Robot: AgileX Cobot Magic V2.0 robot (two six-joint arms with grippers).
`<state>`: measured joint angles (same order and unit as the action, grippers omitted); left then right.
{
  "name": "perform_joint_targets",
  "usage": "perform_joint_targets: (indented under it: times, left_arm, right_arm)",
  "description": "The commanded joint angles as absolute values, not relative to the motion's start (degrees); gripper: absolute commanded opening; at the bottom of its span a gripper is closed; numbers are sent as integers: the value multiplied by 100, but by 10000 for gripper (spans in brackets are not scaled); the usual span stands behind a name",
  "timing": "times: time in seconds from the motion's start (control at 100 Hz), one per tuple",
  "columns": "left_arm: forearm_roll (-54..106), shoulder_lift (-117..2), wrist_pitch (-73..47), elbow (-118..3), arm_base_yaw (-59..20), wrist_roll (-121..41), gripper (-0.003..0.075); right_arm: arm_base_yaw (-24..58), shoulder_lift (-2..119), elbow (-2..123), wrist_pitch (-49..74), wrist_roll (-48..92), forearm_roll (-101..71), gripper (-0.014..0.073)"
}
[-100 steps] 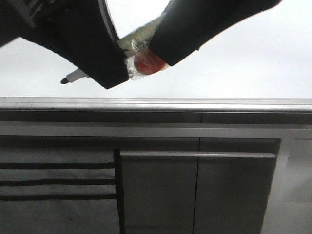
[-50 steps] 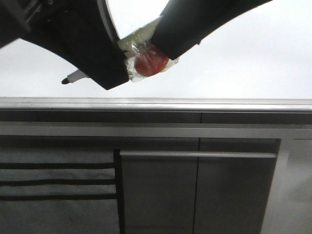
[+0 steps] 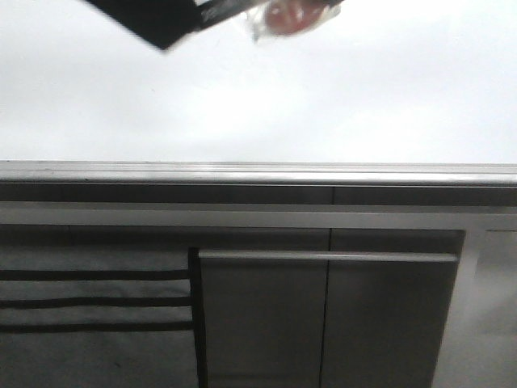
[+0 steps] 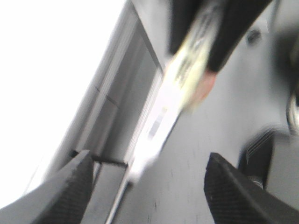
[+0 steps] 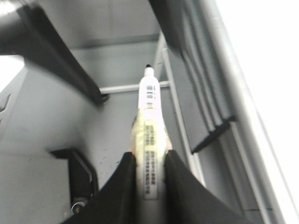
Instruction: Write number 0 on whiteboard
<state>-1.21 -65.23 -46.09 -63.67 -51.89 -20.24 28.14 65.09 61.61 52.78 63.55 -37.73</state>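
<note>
The whiteboard [image 3: 339, 97] fills the upper half of the front view, glossy white; no number 0 shows on it. My right gripper [image 3: 242, 10] is at the very top edge, blurred, shut on a white marker wrapped in clear tape with a red patch [image 3: 283, 16]. In the right wrist view the gripper [image 5: 150, 158] clamps the marker [image 5: 150, 116], black tip pointing away, with the whiteboard [image 5: 271, 60] beside it. My left gripper [image 4: 149, 184] is open and empty; its view shows the blurred marker [image 4: 180, 93] held by the right gripper's fingers [image 4: 233, 28], and the whiteboard [image 4: 46, 70].
A grey metal edge rail [image 3: 258, 172] runs below the whiteboard. Under it are dark grey cabinet panels [image 3: 388, 323] with a horizontal bar handle [image 3: 323, 256] and a panel with black stripes [image 3: 89, 301] at the lower left.
My right gripper with the marker has moved up along the whiteboard, almost out of the top of the front view; the marker's tip no longer shows there.
</note>
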Motion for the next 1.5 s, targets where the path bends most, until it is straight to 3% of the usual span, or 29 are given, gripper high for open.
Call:
perform_joint_targets:
  times: [0.0,0.23,0.5,0.65,1.18,1.49]
  left_arm:
    - [-71,-5967,-4090,-6423,-4950,-1593,473]
    - [-88,-4739,-3388,-5485,-3685,-533,473]
    - [48,-3937,-2563,-4298,-2735,-306,473]
    - [48,-3975,-2470,-4176,-2657,-306,473]
    - [48,-4029,-2411,-4176,-2657,-306,473]
    - [37,-4029,-2411,-4176,-2657,-316,473]
  right_arm:
    - [2502,6038,6215,5193,6282,-4051,-6]
    - [1478,5031,5282,4134,4438,-4167,-6]
    - [1317,4898,4663,3683,4244,-4538,-6]
    - [1317,5542,4950,3066,3718,-4430,-6]
    - [1309,9047,7801,4526,3648,-3732,-6]
    - [841,8952,8093,4735,3370,-3255,-6]
